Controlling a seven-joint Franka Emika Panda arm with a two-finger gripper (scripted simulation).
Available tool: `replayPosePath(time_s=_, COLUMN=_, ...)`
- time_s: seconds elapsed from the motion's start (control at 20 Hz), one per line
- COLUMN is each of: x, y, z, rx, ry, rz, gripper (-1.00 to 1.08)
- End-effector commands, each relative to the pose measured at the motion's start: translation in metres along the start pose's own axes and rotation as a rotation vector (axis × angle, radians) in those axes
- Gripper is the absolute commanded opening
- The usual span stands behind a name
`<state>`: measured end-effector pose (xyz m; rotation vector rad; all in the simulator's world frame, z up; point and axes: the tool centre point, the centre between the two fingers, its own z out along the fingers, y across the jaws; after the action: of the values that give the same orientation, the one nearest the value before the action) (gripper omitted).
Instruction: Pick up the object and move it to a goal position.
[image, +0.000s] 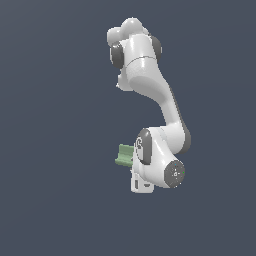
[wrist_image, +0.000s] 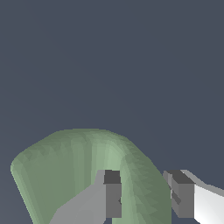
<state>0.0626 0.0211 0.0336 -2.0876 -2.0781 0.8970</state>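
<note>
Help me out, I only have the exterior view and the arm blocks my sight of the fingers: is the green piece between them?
Observer: Yes. In the wrist view, one side of the green piece runs through the gap of the gripper, with a finger on either side of it.
Operator: Are the pads pressing on it?
Observer: I cannot tell. Green fills the gap low down, but contact at the dark pads is not clear.
Operator: I only see a stepped edge poking out.
Observer: Up close, it shows a curved, hollowed face, with most of it lying off to one side of the fingers.
</note>
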Motion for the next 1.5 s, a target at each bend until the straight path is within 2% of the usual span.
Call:
replayPosePath(time_s=0.0, x=0.000, y=0.000, z=0.000, rx=0.000, ry=0.000, rz=0.000, gripper=-1.00)
replayPosePath(time_s=0.4, x=-0.008, y=-0.006, z=-0.003, rx=0.000, ry=0.000, rz=0.000, gripper=-1.00)
replayPosePath(time_s=0.75, x=-0.027, y=-0.022, z=-0.011, rx=0.000, ry=0.000, rz=0.000, gripper=-1.00)
replayPosePath(time_s=1.05, x=-0.058, y=-0.048, z=-0.024, rx=0.000, ry=0.000, rz=0.000, gripper=-1.00)
replayPosePath(time_s=1.45, x=-0.117, y=-0.094, z=-0.050, rx=0.001, ry=-0.001, rz=0.001, gripper=-1.00)
